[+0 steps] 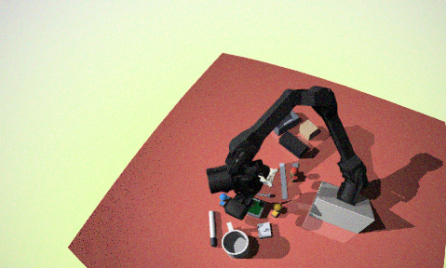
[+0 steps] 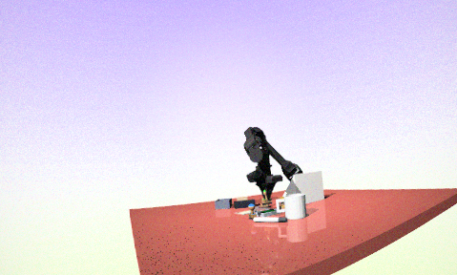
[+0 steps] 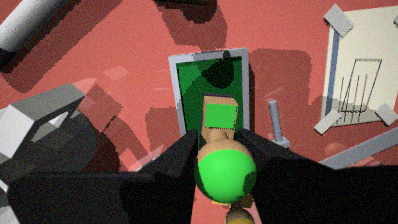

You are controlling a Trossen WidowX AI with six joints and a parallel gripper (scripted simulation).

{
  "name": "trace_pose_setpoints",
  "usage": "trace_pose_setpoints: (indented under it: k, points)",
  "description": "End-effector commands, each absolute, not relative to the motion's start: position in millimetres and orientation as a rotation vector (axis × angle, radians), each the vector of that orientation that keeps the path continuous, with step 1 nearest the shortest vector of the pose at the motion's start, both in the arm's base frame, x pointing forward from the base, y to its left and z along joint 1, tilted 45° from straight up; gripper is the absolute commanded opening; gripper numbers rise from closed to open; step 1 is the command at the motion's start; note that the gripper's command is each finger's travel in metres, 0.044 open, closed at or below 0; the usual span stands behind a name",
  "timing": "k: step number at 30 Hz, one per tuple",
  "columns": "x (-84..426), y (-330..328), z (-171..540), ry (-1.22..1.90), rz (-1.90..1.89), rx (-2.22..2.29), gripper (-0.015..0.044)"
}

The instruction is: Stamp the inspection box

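My gripper (image 3: 217,136) is shut on the stamp with a bright green knob (image 3: 226,175) and a wooden block bearing a green label. The stamp is upright over the ink pad (image 3: 246,75) (image 1: 256,207), a green pad in a grey tray; whether it touches the pad I cannot tell. The card (image 3: 387,35) (image 1: 269,177) is taped down at the right of the wrist view; the arm partly covers it in the top view. Thin vertical lines and a slanted outlined box (image 3: 367,59) show on it. The stamp's underside is hidden.
A blue-knobbed stamp (image 1: 223,196) and a yellow-knobbed one (image 1: 277,207) flank the pad. A mug (image 2: 296,206), a marker (image 1: 211,223) and a small white block (image 1: 264,230) are nearby. A ruler (image 1: 283,180) and red-topped object (image 1: 294,171) lie beyond the card.
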State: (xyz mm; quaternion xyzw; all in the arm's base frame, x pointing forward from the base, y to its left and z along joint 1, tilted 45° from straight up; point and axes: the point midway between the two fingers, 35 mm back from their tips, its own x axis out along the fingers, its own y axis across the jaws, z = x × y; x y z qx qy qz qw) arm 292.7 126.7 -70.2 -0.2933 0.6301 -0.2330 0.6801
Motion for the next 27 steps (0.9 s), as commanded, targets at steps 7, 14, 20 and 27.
trace_pose_setpoints:
  k: [7,14,20,27]
  points:
    - [293,122,-75,1.415,-0.521,-0.667,0.0]
    - [293,118,-78,1.414,-0.522,-0.667,0.0]
    - [293,115,-81,1.414,-0.523,-0.666,0.0]
    - [294,112,-84,1.414,-0.524,-0.666,0.0]
